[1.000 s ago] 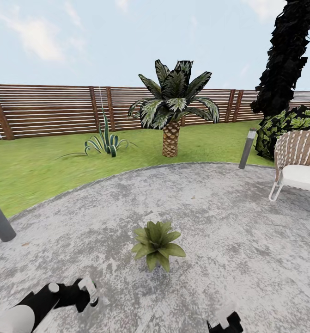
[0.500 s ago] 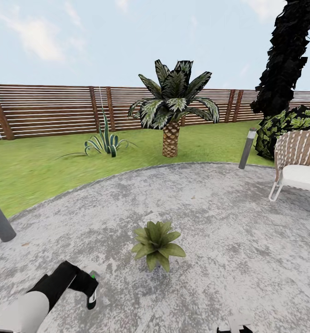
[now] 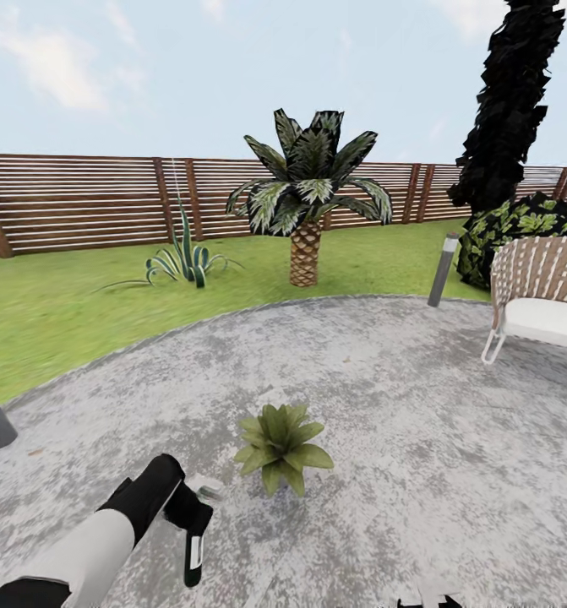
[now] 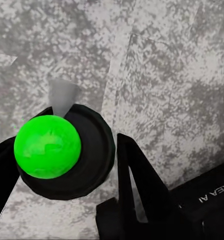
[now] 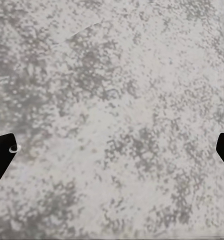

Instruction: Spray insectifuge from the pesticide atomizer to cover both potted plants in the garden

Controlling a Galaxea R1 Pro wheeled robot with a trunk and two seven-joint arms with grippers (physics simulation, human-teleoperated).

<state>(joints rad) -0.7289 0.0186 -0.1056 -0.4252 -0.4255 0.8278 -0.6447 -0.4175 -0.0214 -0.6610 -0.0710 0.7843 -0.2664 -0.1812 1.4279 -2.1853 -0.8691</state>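
Our left arm (image 3: 89, 549) shows in the head view as a smooth white forearm shell that gives way to a matte black wrist section, with a small pale grey fitting beside the wrist. The left gripper (image 3: 193, 553) is black, its slim finger bearing a narrow white strip along one face. In the left wrist view we see black, wedge-shaped fingers (image 4: 142, 185) with sharp, flat facets, and a black housing at the corner printed with pale letters that read "XEA AI" upside down. In the right wrist view our right gripper's fingertips (image 5: 0, 155) are black at both edges, the left one with a small whitish ring-shaped mark.
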